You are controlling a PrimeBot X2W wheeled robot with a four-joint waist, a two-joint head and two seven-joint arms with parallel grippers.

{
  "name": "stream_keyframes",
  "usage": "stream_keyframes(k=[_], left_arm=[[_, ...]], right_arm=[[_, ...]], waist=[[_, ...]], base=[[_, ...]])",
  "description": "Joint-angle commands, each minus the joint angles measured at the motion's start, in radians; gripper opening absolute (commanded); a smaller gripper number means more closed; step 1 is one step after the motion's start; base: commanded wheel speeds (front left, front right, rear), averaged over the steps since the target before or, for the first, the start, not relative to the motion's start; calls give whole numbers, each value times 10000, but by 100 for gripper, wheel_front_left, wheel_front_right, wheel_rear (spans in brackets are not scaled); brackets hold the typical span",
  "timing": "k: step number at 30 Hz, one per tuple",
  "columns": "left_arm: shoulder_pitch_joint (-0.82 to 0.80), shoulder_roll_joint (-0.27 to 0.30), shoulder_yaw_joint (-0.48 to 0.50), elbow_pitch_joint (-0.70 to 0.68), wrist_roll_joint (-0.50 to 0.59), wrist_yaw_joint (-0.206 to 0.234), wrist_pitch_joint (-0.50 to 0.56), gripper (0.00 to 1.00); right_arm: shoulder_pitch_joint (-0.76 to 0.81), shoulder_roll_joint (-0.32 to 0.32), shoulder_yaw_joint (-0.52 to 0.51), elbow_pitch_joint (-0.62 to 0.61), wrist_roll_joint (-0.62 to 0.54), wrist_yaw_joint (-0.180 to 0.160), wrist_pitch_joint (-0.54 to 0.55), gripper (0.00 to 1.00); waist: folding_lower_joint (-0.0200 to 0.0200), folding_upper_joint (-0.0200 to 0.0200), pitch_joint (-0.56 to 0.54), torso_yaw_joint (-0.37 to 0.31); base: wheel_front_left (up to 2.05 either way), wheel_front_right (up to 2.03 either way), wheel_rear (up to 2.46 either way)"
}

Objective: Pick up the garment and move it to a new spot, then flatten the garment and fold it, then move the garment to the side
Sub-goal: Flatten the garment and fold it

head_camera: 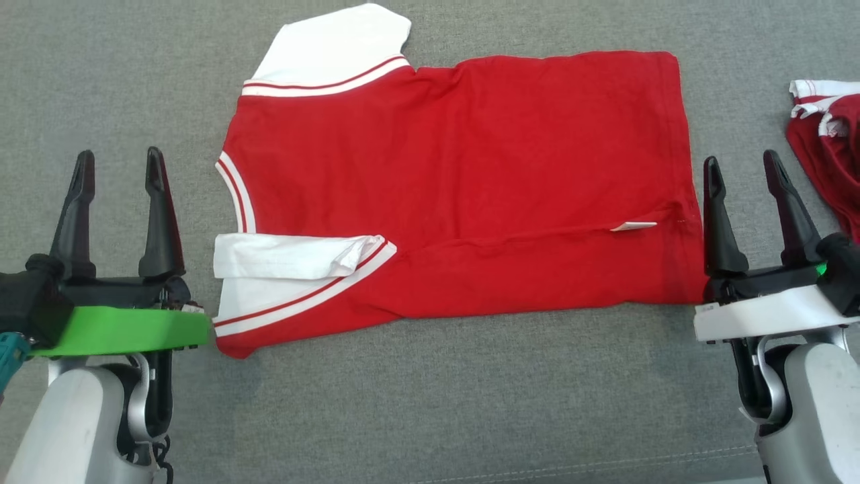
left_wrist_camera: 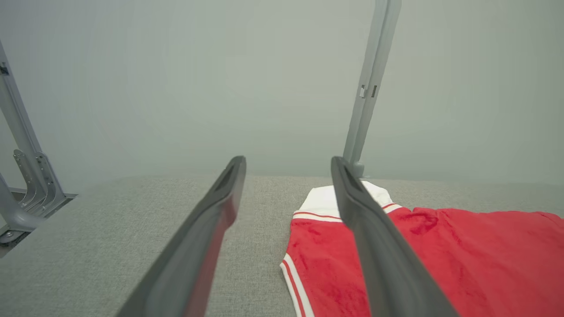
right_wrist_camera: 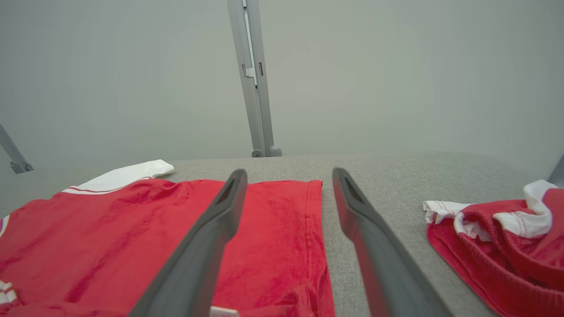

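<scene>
1. the garment (head_camera: 463,195), a red shirt with white sleeves and red-striped white trim, lies flat on the grey cloth-covered counter (head_camera: 430,403), with its near edge folded over onto itself.
2. it lies between the two tools, neck end toward the left tool (head_camera: 119,156) and hem toward the right tool (head_camera: 740,158).
3. the near sleeve (head_camera: 289,255) is folded onto the red body, just on the inner side of the left tool. the far sleeve (head_camera: 336,47) sticks out past that tool's fingertips.
4. a small white label (head_camera: 633,226) shows on the fold near the hem, just inside the right tool.
5. the left tool's fingers are spread wide with only bare counter between them. it sits just beside the neck end.
6. the right tool is spread wide too and holds nothing. it sits just beside the hem corner, and it does not touch the cloth.
7. a second garment (head_camera: 830,154), crumpled red and white, lies on the outer side of the right tool, apart from the first.
8. a grey metal post (right_wrist_camera: 253,79) rises beyond the counter's far edge, ahead of the right tool.
</scene>
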Motion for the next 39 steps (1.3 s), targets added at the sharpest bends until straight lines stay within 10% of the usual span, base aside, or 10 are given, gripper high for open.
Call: stream_keyframes(k=[1,39], left_arm=[[57,-68,172,-79,368,-223,-54,100],[1428,-1271,172,3367,843,-2295,309,100]], right_arm=[[198,40,-6,41,-152,-4,-68,100],[552,385,117,3445,742,-4,-129,100]], waist=[[0,0,-137,-10],[0,0,-54,-29]], base=[[0,0,0],[0,0,0]])
